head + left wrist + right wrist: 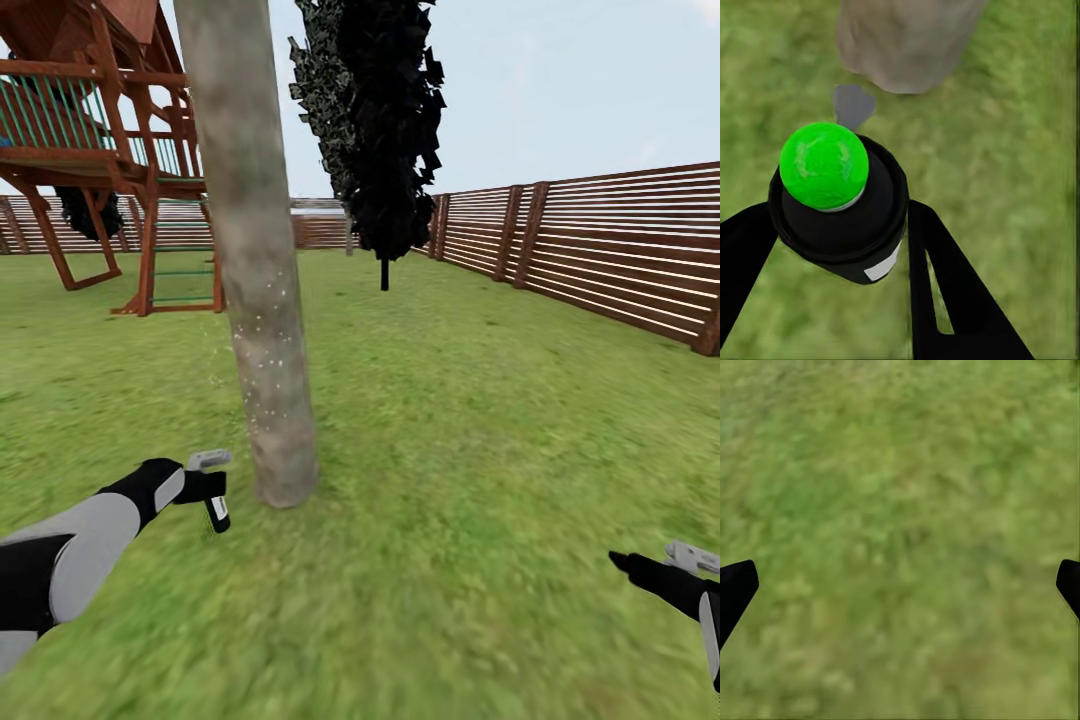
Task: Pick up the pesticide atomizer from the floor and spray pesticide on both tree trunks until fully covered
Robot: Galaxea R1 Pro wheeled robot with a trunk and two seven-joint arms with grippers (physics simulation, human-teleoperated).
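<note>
A thick grey-brown tree trunk (262, 300) rises from the grass floor (450, 420) just left of centre. Fine white pesticide specks (268, 345) dot its lower bark. My left gripper (208, 485) hovers just left of the trunk's base, shut on the pesticide atomizer (216, 512), a small black sprayer with a pale strip. In the left wrist view the atomizer (844, 217) shows a bright green cap between the black fingers (945, 292), with the trunk's foot (904, 41) close ahead. My right gripper (655, 568) hangs open over grass at the lower right, its fingertips (735, 589) far apart.
A wooden play tower (100, 130) with a ladder stands at the back left. A dark thin-trunked conifer (385, 130) grows behind the trunk. A brown slatted fence (600, 250) runs along the right and far side. Open lawn lies to the right.
</note>
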